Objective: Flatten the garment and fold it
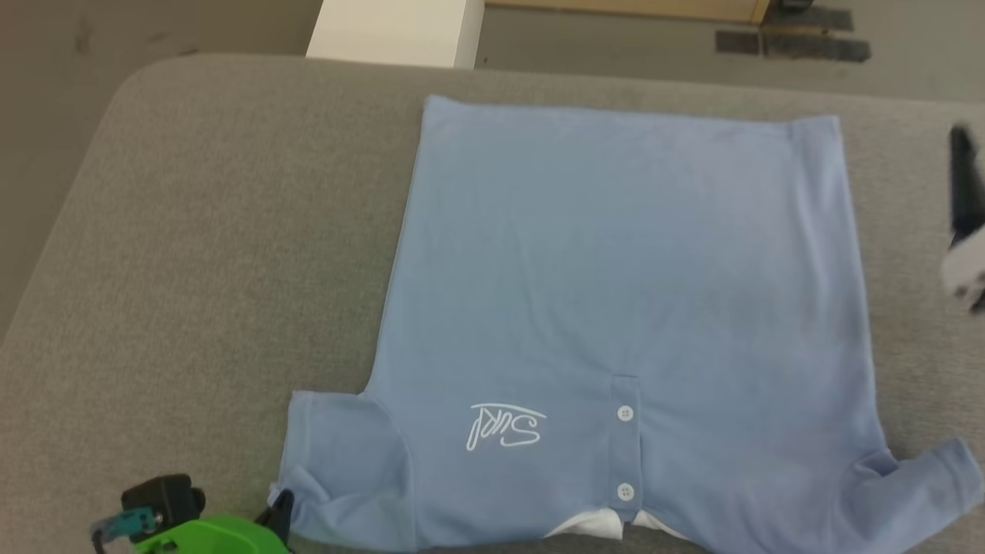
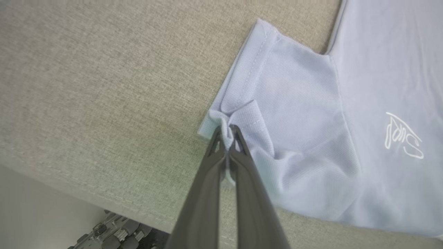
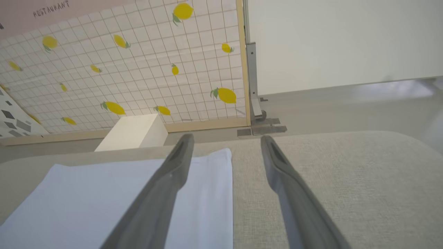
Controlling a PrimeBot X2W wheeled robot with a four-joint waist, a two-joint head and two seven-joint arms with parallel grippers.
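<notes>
From the head: a grey cloth surface (image 1: 192,231) with the blue shirt (image 1: 616,269) spread flat on it, collar at the near edge and cut off; grey floor (image 1: 616,42) and a white block (image 1: 392,31) beyond; right gripper (image 1: 963,185) blurred at the right edge. From the left wrist: left gripper (image 2: 227,136) pinched shut on the bunched sleeve hem. From the right wrist: fingers (image 3: 180,155) wide apart over the shirt's edge; lemon-print panel (image 3: 138,69) behind.
</notes>
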